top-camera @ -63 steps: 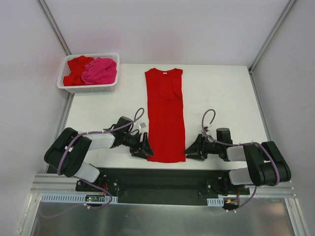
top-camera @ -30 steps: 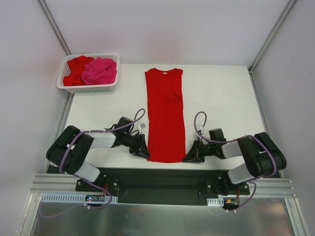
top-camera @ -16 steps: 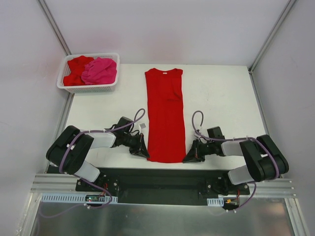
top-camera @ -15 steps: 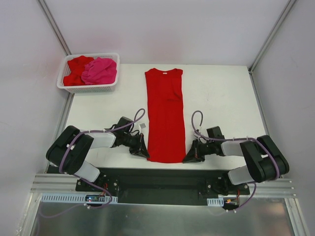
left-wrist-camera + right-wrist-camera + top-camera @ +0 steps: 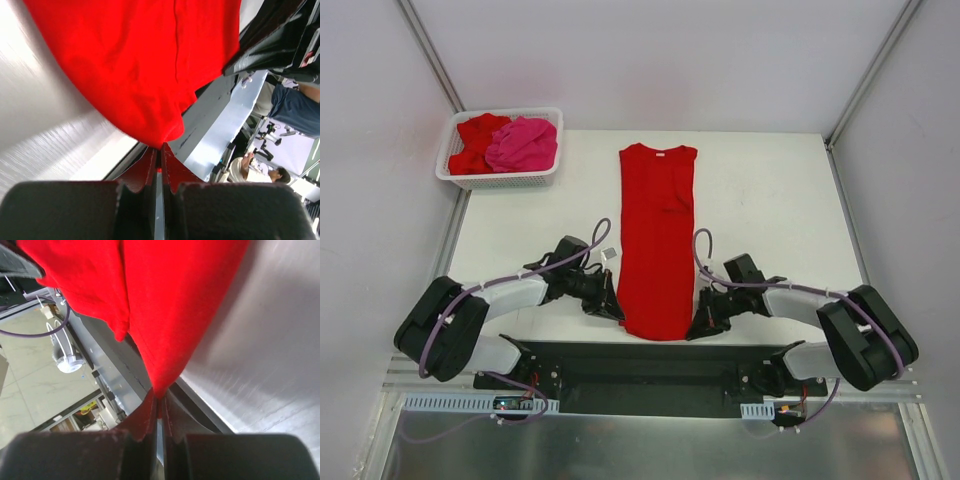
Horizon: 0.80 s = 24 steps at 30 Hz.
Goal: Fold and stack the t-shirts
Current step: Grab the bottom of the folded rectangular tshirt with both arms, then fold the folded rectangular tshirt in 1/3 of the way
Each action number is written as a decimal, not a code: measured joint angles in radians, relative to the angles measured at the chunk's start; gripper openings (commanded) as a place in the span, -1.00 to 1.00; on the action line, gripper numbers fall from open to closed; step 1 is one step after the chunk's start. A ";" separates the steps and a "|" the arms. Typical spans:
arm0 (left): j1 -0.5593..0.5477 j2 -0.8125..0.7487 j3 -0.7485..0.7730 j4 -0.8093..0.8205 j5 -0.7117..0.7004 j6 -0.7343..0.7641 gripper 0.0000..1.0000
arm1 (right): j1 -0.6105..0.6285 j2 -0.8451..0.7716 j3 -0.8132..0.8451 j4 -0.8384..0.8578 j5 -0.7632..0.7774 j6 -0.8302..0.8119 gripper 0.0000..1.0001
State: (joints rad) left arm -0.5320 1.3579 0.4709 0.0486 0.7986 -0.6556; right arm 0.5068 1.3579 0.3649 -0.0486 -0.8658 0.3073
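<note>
A red t-shirt (image 5: 658, 235), folded into a long narrow strip, lies down the middle of the white table (image 5: 770, 200), collar at the far end. My left gripper (image 5: 618, 312) is shut on its near left hem corner; in the left wrist view the red cloth (image 5: 145, 75) runs into the closed gripper (image 5: 160, 150). My right gripper (image 5: 696, 325) is shut on the near right hem corner, and the red cloth (image 5: 165, 305) narrows into that gripper (image 5: 160, 402). The near hem is raised slightly. More t-shirts, a red one (image 5: 475, 140) and a hot pink one (image 5: 523, 143), sit in the basket.
A white lattice basket (image 5: 500, 180) stands at the table's far left corner. A small grey square piece (image 5: 608, 254) is fixed to my left gripper, just left of the shirt. The black base rail (image 5: 650, 365) runs along the table's near edge under both arms.
Both grippers closed on the shirt's near hem corners. The shirt has shifted slightly right and toward the near edge, and its near hem has drawn narrower and lifted.
</note>
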 measured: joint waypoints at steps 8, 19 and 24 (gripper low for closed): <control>-0.024 -0.087 -0.010 -0.109 -0.001 0.003 -1.00 | 0.011 -0.117 0.053 -0.195 0.053 -0.059 -0.98; -0.039 -0.117 0.023 -0.258 0.003 0.022 -1.00 | 0.032 -0.189 0.069 -0.364 0.074 -0.103 -0.98; -0.042 -0.136 0.028 -0.309 0.005 0.031 -1.00 | 0.059 -0.203 0.069 -0.398 0.078 -0.107 -0.98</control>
State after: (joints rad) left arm -0.5735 1.2221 0.4992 -0.2604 0.8032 -0.6243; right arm 0.5659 1.1545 0.4339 -0.4469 -0.7876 0.2005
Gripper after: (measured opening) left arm 0.011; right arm 0.032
